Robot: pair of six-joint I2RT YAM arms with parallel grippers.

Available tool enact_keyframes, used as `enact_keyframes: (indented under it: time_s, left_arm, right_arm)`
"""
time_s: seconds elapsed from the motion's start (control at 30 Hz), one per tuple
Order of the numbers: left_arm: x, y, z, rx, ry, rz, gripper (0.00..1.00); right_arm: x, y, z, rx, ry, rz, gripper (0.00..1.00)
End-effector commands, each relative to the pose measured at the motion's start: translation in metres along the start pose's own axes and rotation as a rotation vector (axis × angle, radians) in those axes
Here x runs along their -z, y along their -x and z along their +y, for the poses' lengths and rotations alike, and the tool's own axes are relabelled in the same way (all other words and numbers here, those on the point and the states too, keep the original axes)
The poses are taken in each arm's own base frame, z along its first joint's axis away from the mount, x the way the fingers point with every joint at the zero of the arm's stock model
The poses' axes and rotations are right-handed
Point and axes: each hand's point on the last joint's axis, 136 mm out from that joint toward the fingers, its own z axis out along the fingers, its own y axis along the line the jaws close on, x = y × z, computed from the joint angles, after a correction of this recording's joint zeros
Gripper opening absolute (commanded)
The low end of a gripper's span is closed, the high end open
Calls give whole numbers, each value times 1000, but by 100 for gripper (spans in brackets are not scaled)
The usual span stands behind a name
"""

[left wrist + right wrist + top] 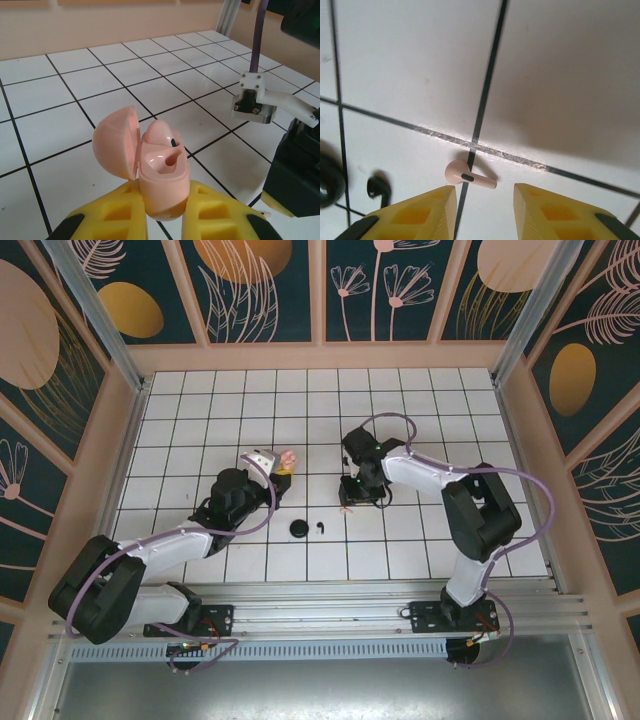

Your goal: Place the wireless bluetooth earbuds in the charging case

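High rear camera looks down; wrist cameras close.

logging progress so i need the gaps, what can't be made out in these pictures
- left wrist: base of the pink case hidden between the fingers of the left gripper; stem of the seated pink earbud hidden inside it
- right wrist: black disc cut off by the left edge
- top view: loose pink earbud too small to read, close by the right gripper

The white tiled table is carrying three loose items toward its near edge. A round black disc is lying just beside a black earbud. A pink earbud is resting across a grid line.
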Motion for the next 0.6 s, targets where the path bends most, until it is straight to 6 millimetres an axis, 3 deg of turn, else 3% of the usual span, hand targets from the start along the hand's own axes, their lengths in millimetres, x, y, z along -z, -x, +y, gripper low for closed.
enact_keyframes:
  time_s: [0.0, 0.23, 0.57]
  left_arm:
    - [2, 13, 2, -17, 12, -29, 8]
    - [2, 13, 1, -16, 12, -27, 8]
    - [3, 13, 2, -16, 18, -25, 8]
  right_arm:
    - [31, 15, 8, 287, -12, -101, 36]
    - [39, 11, 22, 674, 48, -132, 42]
    - [16, 11, 26, 802, -1, -68, 42]
